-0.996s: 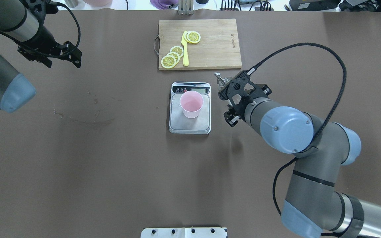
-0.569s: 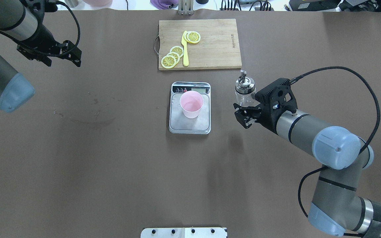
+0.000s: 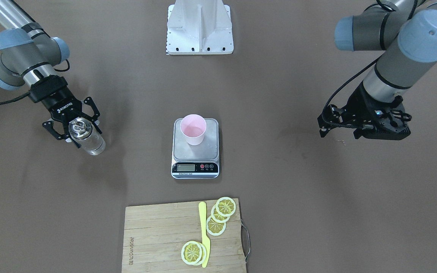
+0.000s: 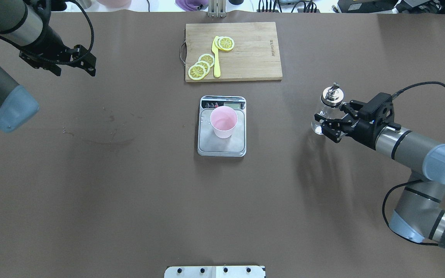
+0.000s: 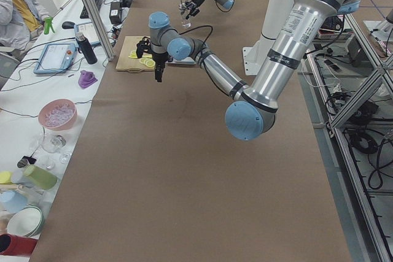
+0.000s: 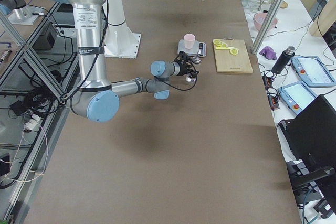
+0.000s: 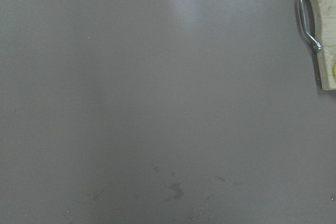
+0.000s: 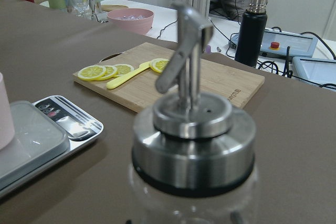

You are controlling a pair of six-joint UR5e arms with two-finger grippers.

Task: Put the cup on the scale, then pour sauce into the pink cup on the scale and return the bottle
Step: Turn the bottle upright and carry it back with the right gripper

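A big brown table [image 4: 129,193] holds a wooden cutting board [image 4: 253,50] and a silver steel scale [image 4: 222,148] with a small pale pink cup [image 4: 223,121] on top. Well off to one side, the right gripper [image 4: 324,125] pinches a clear glass, shiny-capped bottle [image 4: 330,97]; the left gripper's [image 4: 92,66] jaws are spread.

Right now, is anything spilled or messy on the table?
A little. Faint spots and smudges mark the brown table mat on the robot's left of the scale. The pink cup stands upright on it.
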